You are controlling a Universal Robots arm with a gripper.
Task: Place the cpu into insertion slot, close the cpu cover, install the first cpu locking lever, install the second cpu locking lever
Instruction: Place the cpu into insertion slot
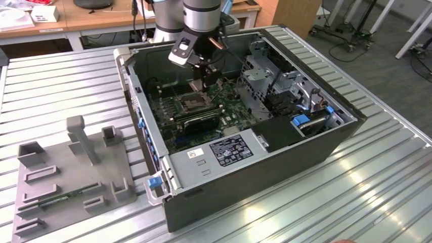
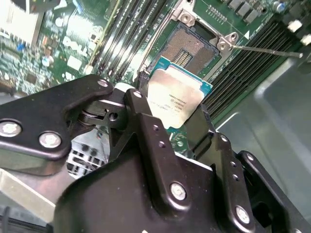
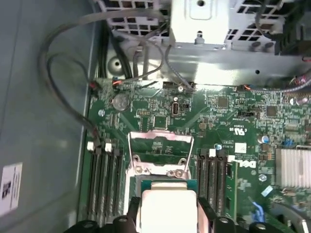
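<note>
- Far on the exterior view's left: grey fixture tray (image 1: 68, 177) lying on the slatted metal desk (image 1: 54, 76), well apart from the work.
- Next over: open computer case (image 1: 270, 152) on its side, with the green motherboard (image 1: 202, 119) exposed inside.
- Over the board: pincer (image 1: 204, 76) reaching down into the case, poised above the insertion slot (image 1: 191, 104) and apparently not touching it.
- Seen in the second wrist view: pincer (image 2: 172, 109) closed on the cpu (image 2: 177, 99), black fingers (image 2: 141, 114) clamping opposite edges, silver top facing the camera. Insertion slot (image 2: 192, 43) bare just beyond, contact field uncovered.
- Seen in the first wrist view: cpu (image 3: 167, 208) near the cpu cover (image 3: 160, 145), which stands swung open with green board visible through its window. Long memory slots (image 3: 104, 179) alongside.
- Thin locking lever (image 2: 265, 48) swung out, clear of the socket.
- Toward the exterior view's right: metal drive cage (image 1: 263, 76), close beside the arm.
- Step in hand, by judgement: seating the chip, early in the task.
- Best done by squaring the chip to the socket rim, matching its keyed corner, and lowering flat with no sideways drag across the contacts.
- Light force only; grip worth easing only once all four edges sit inside the rim.
- Worth minding: raised cover and lever as snag points.
</note>
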